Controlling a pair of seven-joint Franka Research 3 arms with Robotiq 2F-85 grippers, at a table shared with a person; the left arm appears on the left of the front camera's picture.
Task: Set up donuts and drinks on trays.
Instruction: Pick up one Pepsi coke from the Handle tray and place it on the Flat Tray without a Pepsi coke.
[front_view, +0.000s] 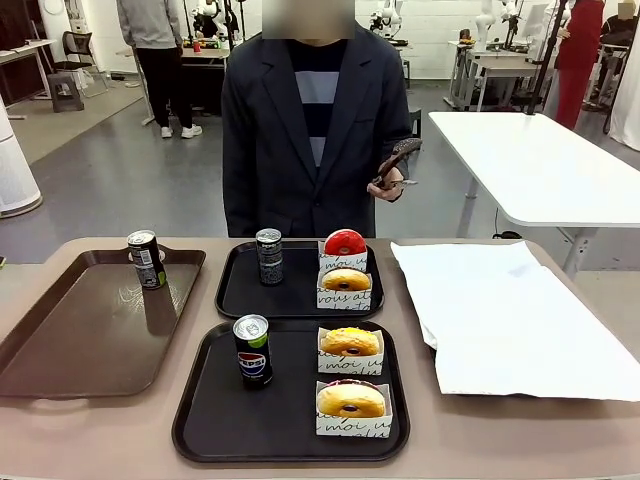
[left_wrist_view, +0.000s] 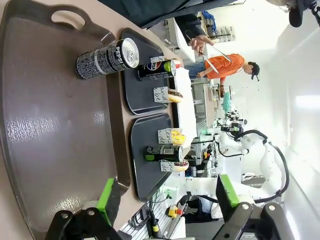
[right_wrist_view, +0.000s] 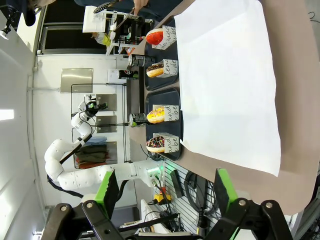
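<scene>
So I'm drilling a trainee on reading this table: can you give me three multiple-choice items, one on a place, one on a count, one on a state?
1. Where does the can outside the black trays stand?
A. On the brown tray
B. On the white paper
C. On the bare table

2. How many donuts sit on the near black tray?
A. One
B. Two
C. Four

3. How do the left gripper's fingers stand?
A. Shut on a can
B. Shut on nothing
C. Open, holding nothing

Answers:
1. A: the can stands at the far end of the brown tray, left of the black trays.
2. B: a yellow-glazed donut and a golden-brown donut sit in sleeves at its right side.
3. C: the green pads stand wide apart with only the scene between them.
</scene>
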